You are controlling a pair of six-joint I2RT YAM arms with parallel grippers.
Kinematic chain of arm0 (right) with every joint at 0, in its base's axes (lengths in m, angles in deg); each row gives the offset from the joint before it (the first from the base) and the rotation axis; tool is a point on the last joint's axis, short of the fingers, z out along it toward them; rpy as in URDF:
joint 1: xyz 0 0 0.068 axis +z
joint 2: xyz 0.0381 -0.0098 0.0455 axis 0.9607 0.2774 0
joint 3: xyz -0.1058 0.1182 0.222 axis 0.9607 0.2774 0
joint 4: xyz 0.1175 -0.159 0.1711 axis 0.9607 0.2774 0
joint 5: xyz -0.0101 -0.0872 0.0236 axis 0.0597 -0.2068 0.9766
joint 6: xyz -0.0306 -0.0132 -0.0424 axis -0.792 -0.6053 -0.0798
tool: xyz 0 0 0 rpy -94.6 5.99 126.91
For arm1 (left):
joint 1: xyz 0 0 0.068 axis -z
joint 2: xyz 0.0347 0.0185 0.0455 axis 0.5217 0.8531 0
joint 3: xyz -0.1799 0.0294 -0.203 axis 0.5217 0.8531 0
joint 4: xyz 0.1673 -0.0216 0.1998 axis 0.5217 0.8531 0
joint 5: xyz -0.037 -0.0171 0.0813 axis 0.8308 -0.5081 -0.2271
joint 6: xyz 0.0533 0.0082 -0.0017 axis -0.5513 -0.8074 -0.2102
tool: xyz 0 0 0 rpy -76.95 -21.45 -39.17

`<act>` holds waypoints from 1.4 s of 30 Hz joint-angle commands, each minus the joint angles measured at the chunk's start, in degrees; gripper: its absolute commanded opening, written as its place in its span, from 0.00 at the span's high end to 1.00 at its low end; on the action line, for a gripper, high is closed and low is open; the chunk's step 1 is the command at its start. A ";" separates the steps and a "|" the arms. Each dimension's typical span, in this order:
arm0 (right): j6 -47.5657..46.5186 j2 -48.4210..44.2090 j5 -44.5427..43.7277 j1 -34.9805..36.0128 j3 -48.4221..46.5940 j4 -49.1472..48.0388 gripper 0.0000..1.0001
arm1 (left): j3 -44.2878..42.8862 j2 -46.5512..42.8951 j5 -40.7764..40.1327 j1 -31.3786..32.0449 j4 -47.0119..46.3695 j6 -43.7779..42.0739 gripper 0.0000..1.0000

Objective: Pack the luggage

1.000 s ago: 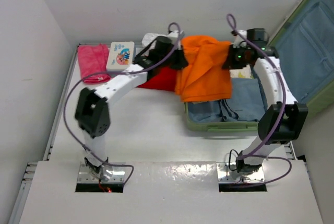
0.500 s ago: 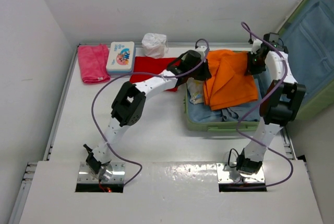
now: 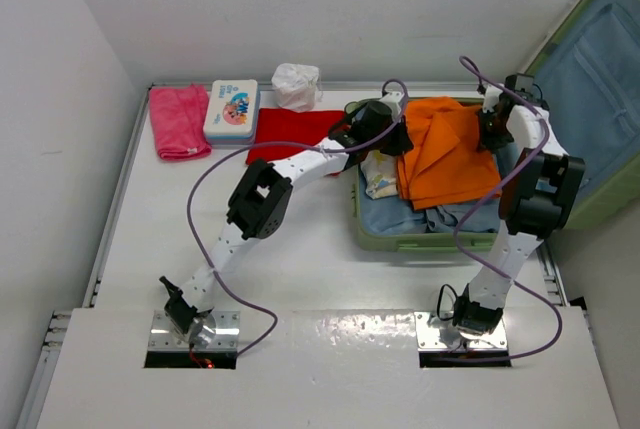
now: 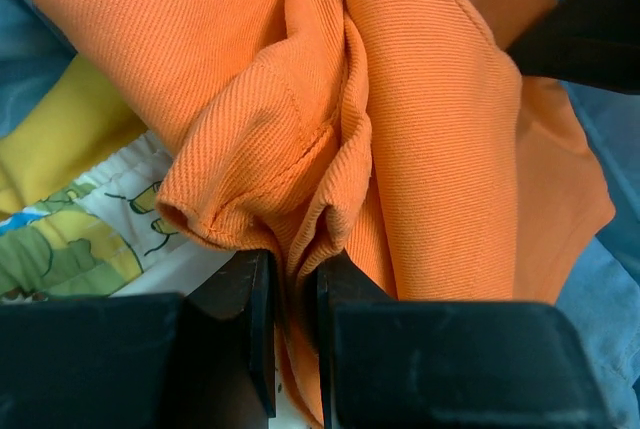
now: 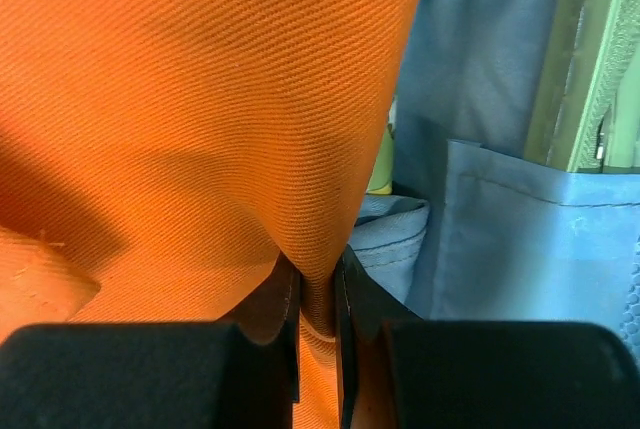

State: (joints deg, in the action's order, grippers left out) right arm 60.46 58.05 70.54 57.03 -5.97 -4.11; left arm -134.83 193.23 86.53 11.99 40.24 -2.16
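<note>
The light-green luggage [image 3: 385, 240] lies open at the right, its blue-lined lid [image 3: 590, 99] raised. An orange garment [image 3: 445, 154] is spread over the blue clothes [image 3: 385, 217] inside it. My left gripper [image 3: 398, 139] is shut on the garment's left edge; in the left wrist view the orange cloth [image 4: 400, 129] bunches between the gripper [image 4: 294, 294] and its black fingers [image 4: 245, 299]. My right gripper [image 3: 487, 132] is shut on the garment's right edge; in the right wrist view the orange fabric [image 5: 200, 129] is pinched in the gripper [image 5: 318, 299].
A printed yellow-green cloth [image 3: 380, 179] lies in the luggage by the left gripper. On the table behind: a red cloth [image 3: 290, 134], a white-and-blue box [image 3: 231, 109], a pink towel [image 3: 178, 121], a crumpled white item [image 3: 296, 85].
Both arms have carried the orange garment right and down from above the table into the open luggage, where it now lies lower and flatter.
</note>
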 commanded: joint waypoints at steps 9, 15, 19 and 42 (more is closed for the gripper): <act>-5.88 -4.78 -15.03 -6.77 5.39 -10.91 1.00 | -0.55 2.04 -0.29 -2.04 2.24 -3.00 0.58; -5.35 -5.22 -16.26 -7.31 5.57 -11.09 1.00 | 1.29 -2.07 -1.69 -2.04 2.24 -6.24 0.15; -2.11 -5.84 -12.14 -7.66 3.02 -7.50 0.67 | 6.80 -8.65 -2.84 -2.57 -1.26 -7.74 0.14; 14.51 -19.37 15.73 13.17 1.08 -7.92 0.23 | 33.46 -26.10 -14.88 -20.31 14.46 -18.91 0.31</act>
State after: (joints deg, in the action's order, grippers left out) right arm 71.41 39.62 82.98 68.59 -5.51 -10.16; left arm -103.34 163.29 70.97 -6.24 50.33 -18.84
